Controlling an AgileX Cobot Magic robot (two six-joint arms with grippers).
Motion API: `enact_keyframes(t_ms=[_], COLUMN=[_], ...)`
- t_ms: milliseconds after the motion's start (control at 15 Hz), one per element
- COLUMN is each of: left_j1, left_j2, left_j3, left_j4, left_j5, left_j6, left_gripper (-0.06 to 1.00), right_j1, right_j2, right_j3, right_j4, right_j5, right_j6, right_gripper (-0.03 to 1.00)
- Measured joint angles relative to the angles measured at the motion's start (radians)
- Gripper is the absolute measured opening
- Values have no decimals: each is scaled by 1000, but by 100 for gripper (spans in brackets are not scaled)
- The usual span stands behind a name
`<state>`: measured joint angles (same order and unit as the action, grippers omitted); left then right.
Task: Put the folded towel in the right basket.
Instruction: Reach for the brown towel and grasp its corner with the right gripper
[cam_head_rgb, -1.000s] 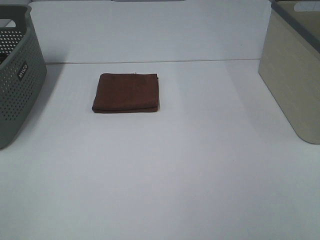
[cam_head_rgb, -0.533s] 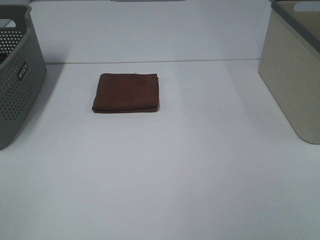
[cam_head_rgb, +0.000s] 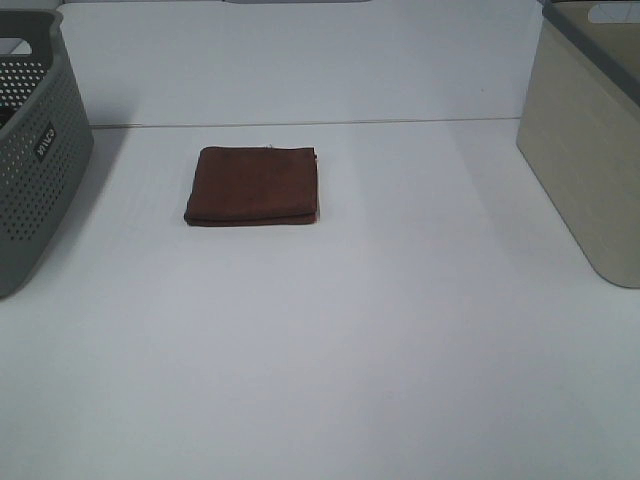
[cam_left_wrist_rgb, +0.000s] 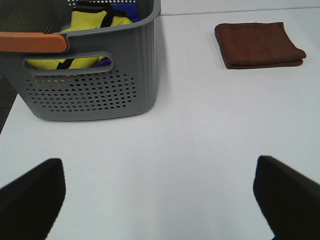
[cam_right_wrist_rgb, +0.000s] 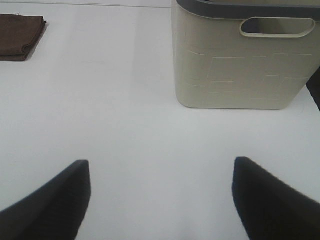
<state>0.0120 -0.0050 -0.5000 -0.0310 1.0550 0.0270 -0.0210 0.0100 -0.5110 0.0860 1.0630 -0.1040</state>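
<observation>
The folded brown towel (cam_head_rgb: 253, 186) lies flat on the white table, left of centre; it also shows in the left wrist view (cam_left_wrist_rgb: 258, 44) and at the edge of the right wrist view (cam_right_wrist_rgb: 20, 36). The right basket (cam_head_rgb: 590, 140), beige with a dark grey rim, stands at the right edge and shows in the right wrist view (cam_right_wrist_rgb: 240, 60). Neither arm appears in the exterior high view. My left gripper (cam_left_wrist_rgb: 160, 200) is open and empty, far from the towel. My right gripper (cam_right_wrist_rgb: 160, 200) is open and empty, short of the beige basket.
A grey perforated basket (cam_head_rgb: 30, 150) stands at the left edge; in the left wrist view (cam_left_wrist_rgb: 85, 90) it holds yellow and blue cloths and has an orange handle piece. A seam runs across the table behind the towel.
</observation>
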Motion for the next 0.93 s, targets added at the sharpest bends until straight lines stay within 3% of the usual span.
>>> enact_keyframes(t_ms=[333,533,800,933], left_j1=[0,0,0,0], left_j2=[0,0,0,0], left_j3=[0,0,0,0], left_j4=[0,0,0,0], left_j5=[0,0,0,0], left_j6=[0,0,0,0], left_gripper=[97,97,97,97], right_j1=[0,0,0,0], right_j2=[285,570,930,1111], right_j3=[-101,-232,-453,-586], right_j4=[4,14,79,133], right_j5=[-152,-206,-200,-150], right_j6=[0,0,-28,-81], right_gripper=[74,74,74,74])
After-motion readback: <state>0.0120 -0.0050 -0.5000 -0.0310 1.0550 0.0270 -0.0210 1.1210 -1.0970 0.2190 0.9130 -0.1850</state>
